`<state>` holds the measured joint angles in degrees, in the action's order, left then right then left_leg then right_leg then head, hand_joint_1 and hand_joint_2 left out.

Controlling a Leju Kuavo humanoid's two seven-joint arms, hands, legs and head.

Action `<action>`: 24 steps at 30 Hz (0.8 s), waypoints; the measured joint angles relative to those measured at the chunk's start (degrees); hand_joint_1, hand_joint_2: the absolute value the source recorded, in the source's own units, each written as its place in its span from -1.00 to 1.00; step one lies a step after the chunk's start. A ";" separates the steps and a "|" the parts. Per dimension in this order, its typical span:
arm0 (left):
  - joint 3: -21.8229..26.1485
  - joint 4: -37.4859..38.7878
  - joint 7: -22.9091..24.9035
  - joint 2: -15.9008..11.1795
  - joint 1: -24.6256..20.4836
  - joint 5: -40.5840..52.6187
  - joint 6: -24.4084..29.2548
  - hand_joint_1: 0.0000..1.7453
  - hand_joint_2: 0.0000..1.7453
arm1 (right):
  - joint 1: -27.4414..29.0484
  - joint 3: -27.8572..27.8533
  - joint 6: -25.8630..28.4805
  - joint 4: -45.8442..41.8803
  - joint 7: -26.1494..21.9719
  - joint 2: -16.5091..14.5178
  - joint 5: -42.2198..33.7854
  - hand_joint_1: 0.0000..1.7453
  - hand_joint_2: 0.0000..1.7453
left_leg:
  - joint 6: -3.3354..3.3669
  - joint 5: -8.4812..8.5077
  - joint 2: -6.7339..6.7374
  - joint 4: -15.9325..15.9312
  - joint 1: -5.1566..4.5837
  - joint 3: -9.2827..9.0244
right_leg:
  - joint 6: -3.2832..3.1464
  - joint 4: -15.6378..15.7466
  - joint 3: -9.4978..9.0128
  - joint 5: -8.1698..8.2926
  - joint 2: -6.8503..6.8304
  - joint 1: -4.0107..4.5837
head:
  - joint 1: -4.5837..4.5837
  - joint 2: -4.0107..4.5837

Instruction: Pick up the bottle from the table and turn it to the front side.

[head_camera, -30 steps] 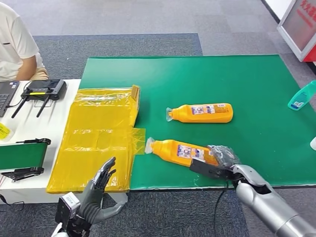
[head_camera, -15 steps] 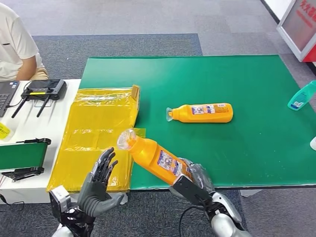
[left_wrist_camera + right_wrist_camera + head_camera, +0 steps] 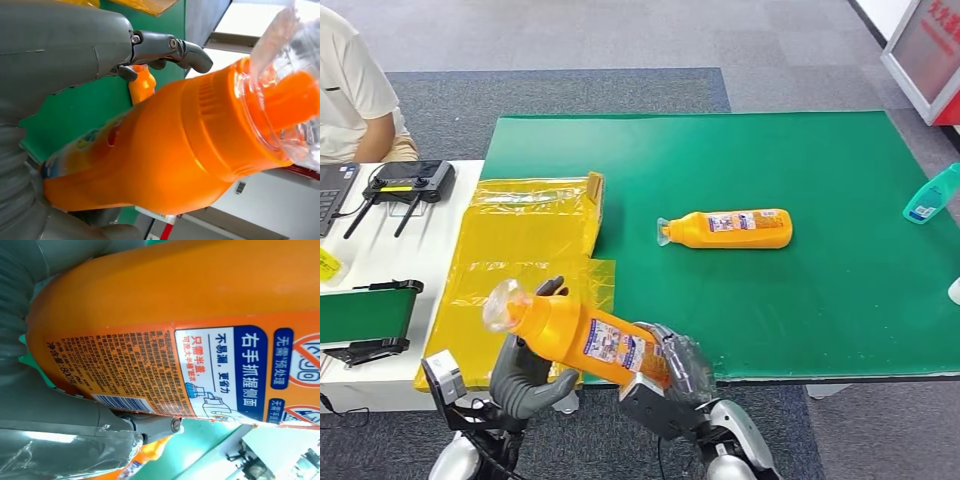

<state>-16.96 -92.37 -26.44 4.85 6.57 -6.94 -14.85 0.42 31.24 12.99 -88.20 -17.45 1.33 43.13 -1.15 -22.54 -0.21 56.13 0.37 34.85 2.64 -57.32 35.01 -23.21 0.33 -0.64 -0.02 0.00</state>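
Orange bottle (image 3: 580,340); green mat (image 3: 773,170); yellow bag (image 3: 516,260).

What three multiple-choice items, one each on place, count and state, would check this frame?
1. Where does the second orange bottle lie?
A. on the green mat
B. on the yellow plastic sheet
C. on the floor

2. How many orange bottles are in the head view?
A. one
B. two
C. three

3. What state is the held orange bottle in?
A. flat on the table
B. upright on its base
C. lifted off the table, tilted, clear cap toward the left robot hand

Key: 1 A, it lies on its side on the green. 2 B, one lies on the mat and one is held. 3 C, the right robot hand grips its base end above the table edge.
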 joint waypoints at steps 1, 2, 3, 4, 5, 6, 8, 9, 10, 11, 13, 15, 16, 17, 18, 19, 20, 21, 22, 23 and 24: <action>-0.05 0.02 0.04 0.06 -0.01 -0.40 -0.31 -1.00 1.00 | 0.01 0.41 0.23 -0.10 0.21 0.00 0.62 1.00 1.00 | 0.00 -0.01 0.00 0.00 0.00 0.00 | 0.00 0.00 0.00 0.00 0.00 0.00 | 0.00 0.00; -0.13 0.06 0.08 0.15 -0.02 -0.78 -0.67 -1.00 1.00 | 0.02 0.84 0.44 -0.20 0.39 0.00 1.15 1.00 1.00 | 0.01 -0.01 0.00 0.00 0.00 0.00 | 0.00 0.00 0.00 0.00 0.00 0.00 | 0.01 0.00; -0.21 0.14 0.10 0.27 -0.06 -1.14 -1.07 -1.00 1.00 | 0.03 1.33 0.64 -0.31 0.52 0.00 1.66 1.00 1.00 | 0.01 -0.01 0.00 0.00 0.00 0.00 | 0.00 0.00 0.01 0.00 0.00 0.00 | 0.00 0.00; -0.29 0.25 0.10 0.42 -0.13 -1.57 -1.53 -1.00 1.00 | 0.05 1.84 0.85 -0.43 0.62 0.00 2.23 1.00 1.00 | 0.01 -0.01 0.00 0.00 0.00 0.00 | 0.00 0.00 0.01 0.00 0.00 0.00 | 0.01 0.00; -0.40 0.41 0.10 0.57 -0.25 -2.18 -2.13 -1.00 1.00 | 0.06 2.43 1.08 -0.59 0.71 0.00 2.85 1.00 1.00 | 0.01 -0.01 0.00 0.00 0.00 0.00 | 0.00 0.00 0.01 0.00 0.00 0.00 | 0.02 0.00; -0.51 0.60 0.10 0.70 -0.39 -2.87 -2.83 -1.00 1.00 | 0.06 3.08 1.34 -0.80 0.84 0.00 3.46 1.00 1.00 | 0.01 -0.01 0.00 0.00 0.00 0.00 | 0.00 0.00 0.01 0.00 0.00 0.00 | 0.02 0.00; -0.74 1.05 0.08 0.96 -0.64 -4.10 -4.11 -1.00 1.00 | -0.02 4.20 1.71 -1.17 1.14 0.01 4.12 1.00 1.00 | 0.01 -0.01 0.00 0.00 0.00 0.00 | 0.00 0.00 0.01 0.00 0.00 0.00 | 0.02 0.00; -0.86 1.27 0.07 1.09 -0.76 -4.50 -4.60 -1.00 1.00 | -0.12 4.67 1.80 -1.28 1.30 0.03 4.20 1.00 1.00 | 0.00 -0.01 0.00 0.00 0.00 0.00 | 0.00 0.00 0.01 0.00 0.00 0.00 | 0.02 0.00; -1.02 1.49 0.07 1.21 -0.93 -4.77 -4.97 -1.00 1.00 | -0.23 5.00 1.84 -1.32 1.43 0.05 4.22 1.00 1.00 | 0.00 0.00 0.00 0.00 0.00 0.00 | 0.00 0.00 0.01 0.00 0.00 0.00 | 0.02 0.00; -1.21 1.69 0.07 1.31 -1.14 -5.05 -5.31 -1.00 1.00 | -0.36 5.29 1.86 -1.32 1.53 0.07 4.20 1.00 1.00 | 0.00 0.00 0.00 0.00 0.00 0.00 | 0.00 0.00 0.01 0.00 0.00 0.00 | 0.01 0.00; -1.75 2.09 0.16 1.41 -1.63 -5.51 -5.81 -1.00 1.00 | -0.65 5.71 1.91 -1.32 1.63 0.09 3.98 1.00 1.00 | 0.00 0.00 0.00 0.00 0.00 0.00 | 0.00 0.00 0.01 0.01 0.00 0.00 | 0.01 0.00; -2.35 2.54 0.29 1.44 -1.93 -5.73 -6.09 -0.88 1.00 | -0.99 6.05 1.98 -1.32 1.62 0.09 3.62 1.00 1.00 | 0.00 0.00 0.00 0.00 0.00 0.00 | 0.00 0.00 0.02 0.01 0.01 0.00 | 0.01 0.00; -2.67 2.77 0.24 1.44 -2.03 -5.59 -6.13 -0.38 1.00 | -1.13 6.19 2.03 -1.32 1.59 0.09 3.48 1.00 1.00 | 0.00 0.00 0.00 0.00 0.00 0.00 | 0.00 0.00 0.02 0.01 0.01 0.00 | 0.01 0.00; -2.96 2.99 0.09 1.44 -2.14 -5.30 -6.14 0.11 1.00 | -1.24 6.29 2.10 -1.32 1.52 0.09 3.34 1.00 1.00 | 0.00 0.00 0.00 0.00 0.00 0.00 | 0.00 0.00 0.02 0.01 0.01 0.00 | 0.00 0.00; -3.26 3.21 -0.10 1.43 -2.27 -4.94 -6.11 0.62 1.00 | -1.32 6.37 2.17 -1.32 1.43 0.09 3.18 1.00 1.00 | 0.00 0.00 0.00 0.00 0.00 0.00 | 0.00 0.00 0.02 0.01 0.01 0.00 | 0.00 0.00; -3.55 3.44 -0.30 1.42 -2.40 -4.56 -6.09 1.00 1.00 | -1.39 6.43 2.25 -1.32 1.34 0.09 3.01 1.00 1.00 | 0.00 0.00 0.00 0.00 0.00 0.00 | 0.00 0.00 0.02 0.01 0.01 0.00 | 0.01 0.00; -3.83 3.65 -0.49 1.41 -2.53 -4.24 -6.04 1.00 1.00 | -1.45 6.46 2.31 -1.32 1.26 0.10 2.81 1.00 1.00 | 0.00 0.00 0.00 0.00 0.00 0.00 | 0.00 0.00 0.02 0.00 0.01 0.00 | 0.01 0.00; -4.09 3.86 -0.63 1.39 -2.66 -4.01 -5.99 1.00 1.00 | -1.49 6.49 2.35 -1.34 1.21 0.13 2.63 1.00 1.00 | 0.00 0.00 0.00 0.00 0.00 0.00 | 0.00 0.00 0.02 0.00 0.01 0.00 | 0.01 0.00; -4.30 4.05 -0.74 1.37 -2.78 -3.84 -5.94 1.00 1.00 | -1.53 6.49 2.39 -1.36 1.19 0.16 2.50 1.00 1.00 | 0.00 0.00 0.00 0.00 0.00 0.00 | 0.00 0.00 0.02 0.00 0.01 0.00 | 0.01 0.00; -4.45 4.20 -0.83 1.35 -2.88 -3.72 -5.87 1.00 1.00 | -1.55 6.49 2.40 -1.39 1.16 0.21 2.40 1.00 1.00 | 0.00 0.00 0.00 0.00 0.00 0.00 | 0.00 0.00 0.02 0.00 0.01 0.00 | 0.01 0.00; -4.53 4.35 -0.87 1.34 -2.98 -3.66 -5.83 1.00 1.00 | -1.55 6.49 2.41 -1.44 1.15 0.25 2.34 1.00 1.00 | 0.00 0.00 0.00 0.00 0.00 0.00 | 0.00 0.00 0.02 0.00 0.01 0.00 | 0.01 0.00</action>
<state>-21.49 -88.02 -27.32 6.19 3.59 -10.59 -20.68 -1.13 37.73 15.40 -89.64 -16.30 1.58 45.47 -1.15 -22.55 -0.21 56.13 0.37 34.85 2.63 -57.32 35.03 -23.21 0.33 -0.64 -0.01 0.00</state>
